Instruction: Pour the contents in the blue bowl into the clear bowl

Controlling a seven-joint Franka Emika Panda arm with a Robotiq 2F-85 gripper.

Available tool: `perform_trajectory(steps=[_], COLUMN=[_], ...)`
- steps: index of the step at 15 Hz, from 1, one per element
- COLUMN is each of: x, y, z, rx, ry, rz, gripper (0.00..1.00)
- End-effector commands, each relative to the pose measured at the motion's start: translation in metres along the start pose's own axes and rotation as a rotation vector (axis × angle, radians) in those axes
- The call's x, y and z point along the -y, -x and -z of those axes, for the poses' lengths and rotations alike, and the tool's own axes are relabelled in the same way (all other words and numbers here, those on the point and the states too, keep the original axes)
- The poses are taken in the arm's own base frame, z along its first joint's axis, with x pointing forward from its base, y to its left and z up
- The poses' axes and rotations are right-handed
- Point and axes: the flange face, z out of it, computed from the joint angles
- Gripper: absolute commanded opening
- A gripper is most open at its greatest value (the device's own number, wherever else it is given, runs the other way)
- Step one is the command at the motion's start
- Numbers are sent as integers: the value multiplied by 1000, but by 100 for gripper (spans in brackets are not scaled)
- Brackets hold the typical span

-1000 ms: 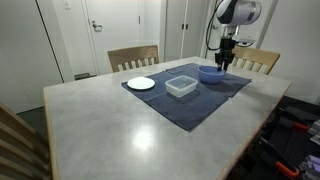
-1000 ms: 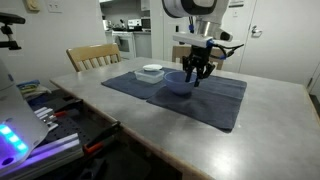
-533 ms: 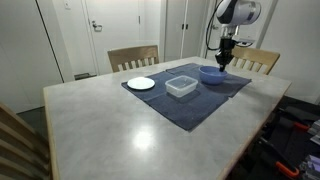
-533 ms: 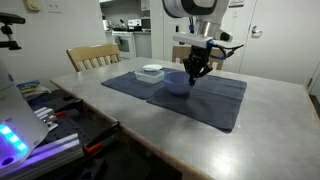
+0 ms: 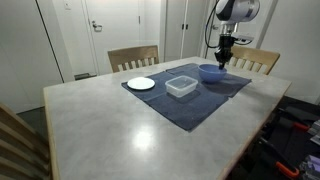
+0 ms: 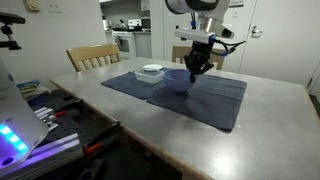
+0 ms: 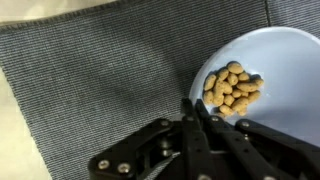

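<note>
Indoors, at a broad table (image 5: 120, 135) with a pale grey, faintly glossy top. White panel doors (image 5: 100, 30) and slat-backed wooden chairs (image 5: 133, 57) behind. Spread across the far half, a dark blue woven cloth mat (image 5: 195, 108), its coarse ribbed weave plain in the wrist view.

Black metal fingers (image 7: 205, 130) pressed together, pinching the rim of the round, deep, solid blue bowl (image 7: 265, 70). Smooth and pale blue inside, with a small heap of tan oval nuts (image 7: 232, 88) lying toward the gripped side. Seen in an exterior view over the mat's far corner (image 5: 211, 73), near the small, transparent, squarish plastic clear bowl (image 5: 181, 86) with rounded corners and low straight walls, not touching it. Cannot tell whether the blue bowl still rests on the cloth. Further along the mat, a small round white plate (image 5: 141, 83), apart from the clear bowl.

Above the fingers, the black gripper (image 6: 196, 70) pointing straight down, wrist vertical, with the white arm (image 5: 236, 12) bent over at the top of both exterior views.

Against half a second ago: gripper and arm a little higher in both exterior views. Against a second ago: fingers then spread at the rim, now closed on it. Clear bowl, plate and mat unmoved.
</note>
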Motion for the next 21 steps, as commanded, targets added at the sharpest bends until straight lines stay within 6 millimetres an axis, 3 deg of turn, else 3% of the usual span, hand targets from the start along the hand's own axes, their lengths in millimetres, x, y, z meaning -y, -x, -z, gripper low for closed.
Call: perform_trajectory(steps=[1,11,21], x=[-1,20,78], y=[-4,-14,-38], z=[20,76,97], rx=[17,87,137], ry=[-2,62,79], rz=[10,-40,48], gripper=[1,1,1])
